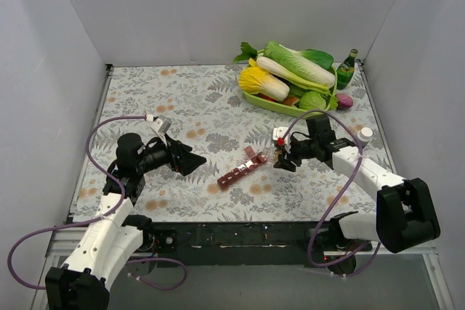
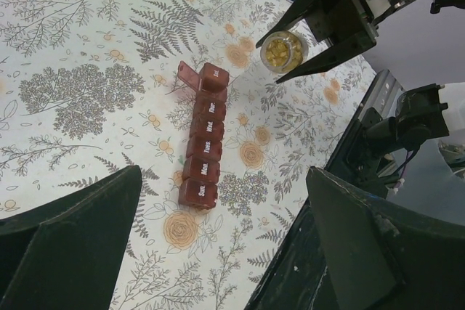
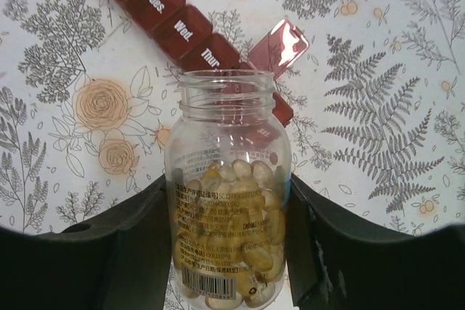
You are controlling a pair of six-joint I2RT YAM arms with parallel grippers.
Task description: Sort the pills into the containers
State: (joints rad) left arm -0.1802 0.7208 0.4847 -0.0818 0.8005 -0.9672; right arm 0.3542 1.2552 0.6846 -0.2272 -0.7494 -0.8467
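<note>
White lettering on the lids of the pill organizer (image 2: 205,143) reads Sun., Mon., Tues., Wed., Thur., starting from its near left end. The pill bottle (image 3: 218,230) I hold carries a barcode and print too small to read.

The dark red pill organizer (image 1: 242,169) lies flat just ahead of the right gripper (image 1: 280,156), a straight row of day-labelled compartments. Lids reading Mon, Tues, Wed and Thur are down. The lid (image 3: 280,49) second from the end nearest that gripper stands flipped up. Between its fingers sits a clear bottle (image 3: 229,201), uncapped and about half full of yellow pills (image 3: 232,245), its mouth over that end.
</note>
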